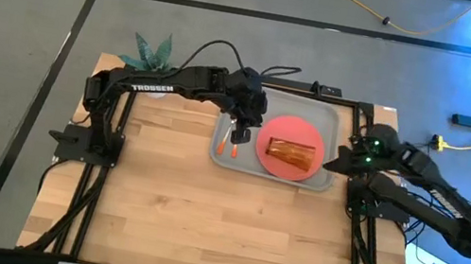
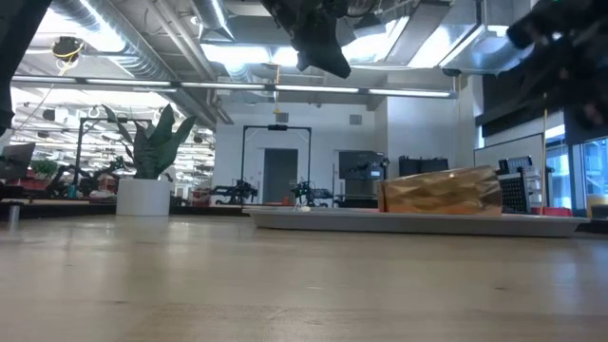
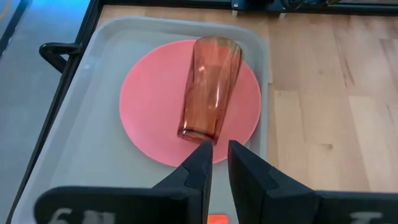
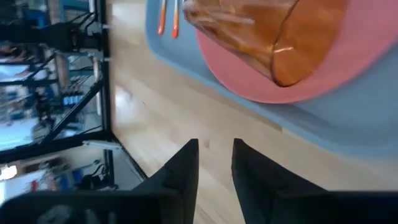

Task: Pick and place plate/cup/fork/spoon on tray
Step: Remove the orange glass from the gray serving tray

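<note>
Left gripper (image 1: 240, 133) over the tray's left end, above the two orange handles; fingers (image 3: 202, 165) stand a narrow gap apart, nothing between them. Right gripper (image 4: 215, 163) well above the table by the tray's right edge, fingers parted, holding nothing. Cup (image 1: 294, 151) lies on its side across the plate (image 1: 280, 163), amber and see-through, in contact with the plate along its length. Plate sits flat inside the tray (image 1: 324, 118), toward the right half. Two orange-handled utensils (image 1: 229, 149) lie side by side on the tray's left part, just beside the plate; their metal ends are hidden under the left gripper in the high view and cut off in the right wrist view, so fork and spoon cannot be told apart. In the low view the tray shows as a thin grey slab with the cup on top; plate edge barely made out there, utensils not seen. Left gripper hangs dark at that view's top edge, partly cropped. Tray rests on the wooden table (image 1: 201, 222) at its far edge. White pot with green plant (image 2: 144, 195) at the far left corner. White lettering "TROSSEN" (image 1: 152, 89) readable on the left arm.
</note>
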Tool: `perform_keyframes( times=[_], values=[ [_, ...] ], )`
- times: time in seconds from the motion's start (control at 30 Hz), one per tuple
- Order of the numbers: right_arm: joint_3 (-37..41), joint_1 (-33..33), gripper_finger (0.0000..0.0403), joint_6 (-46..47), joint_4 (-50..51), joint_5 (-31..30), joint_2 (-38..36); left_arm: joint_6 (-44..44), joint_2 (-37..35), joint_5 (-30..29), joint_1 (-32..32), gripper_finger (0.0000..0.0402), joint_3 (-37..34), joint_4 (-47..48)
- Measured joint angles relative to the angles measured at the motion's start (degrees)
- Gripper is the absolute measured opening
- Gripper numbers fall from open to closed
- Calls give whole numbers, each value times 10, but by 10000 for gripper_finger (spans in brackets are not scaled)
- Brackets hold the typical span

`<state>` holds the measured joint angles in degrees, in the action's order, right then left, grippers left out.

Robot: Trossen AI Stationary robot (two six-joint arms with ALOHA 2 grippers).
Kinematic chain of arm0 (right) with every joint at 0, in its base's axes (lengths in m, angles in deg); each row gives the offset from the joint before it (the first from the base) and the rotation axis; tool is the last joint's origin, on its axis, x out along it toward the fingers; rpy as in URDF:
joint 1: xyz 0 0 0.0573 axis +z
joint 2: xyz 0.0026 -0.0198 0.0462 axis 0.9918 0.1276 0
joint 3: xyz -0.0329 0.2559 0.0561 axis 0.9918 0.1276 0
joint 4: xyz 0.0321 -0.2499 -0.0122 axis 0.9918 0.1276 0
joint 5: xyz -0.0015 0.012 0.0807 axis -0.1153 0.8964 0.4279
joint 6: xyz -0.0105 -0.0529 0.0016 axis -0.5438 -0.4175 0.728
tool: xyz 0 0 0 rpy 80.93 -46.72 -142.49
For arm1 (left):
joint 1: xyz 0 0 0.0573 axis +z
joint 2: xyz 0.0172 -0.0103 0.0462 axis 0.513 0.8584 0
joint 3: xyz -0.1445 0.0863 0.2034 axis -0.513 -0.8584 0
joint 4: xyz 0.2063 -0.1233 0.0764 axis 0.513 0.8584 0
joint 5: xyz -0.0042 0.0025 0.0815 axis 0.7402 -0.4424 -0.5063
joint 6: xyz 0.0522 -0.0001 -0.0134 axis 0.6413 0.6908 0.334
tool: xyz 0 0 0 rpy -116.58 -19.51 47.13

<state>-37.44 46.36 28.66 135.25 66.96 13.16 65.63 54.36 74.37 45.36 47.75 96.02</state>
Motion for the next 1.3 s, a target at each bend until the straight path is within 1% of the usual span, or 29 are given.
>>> perform_keyframes(
  times=[0.1,0.2,0.4,0.5,0.67,0.8,0.93,1.17,1.3],
  values=[
    [61,0,96,6,-81,19,-5,0,0,0,-1,45,0,0],
    [105,0,96,17,-149,30,-5,0,0,0,-1,45,0,0],
    [148,0,96,12,-162,15,-5,-1,0,0,-1,45,0,0],
    [159,0,96,0,-169,-5,-5,-1,0,0,-1,45,0,0],
    [171,0,96,0,-207,-9,-5,-1,0,0,-1,45,0,0],
    [180,0,96,1,-214,-32,-5,-1,0,0,-1,45,0,0],
    [187,0,96,7,-226,-32,-5,-1,0,0,-1,45,0,0],
    [187,0,96,0,-247,-55,-5,0,0,0,-1,45,0,0],
    [187,0,96,0,-247,-56,-4,0,0,0,-1,45,0,0]
  ],
)
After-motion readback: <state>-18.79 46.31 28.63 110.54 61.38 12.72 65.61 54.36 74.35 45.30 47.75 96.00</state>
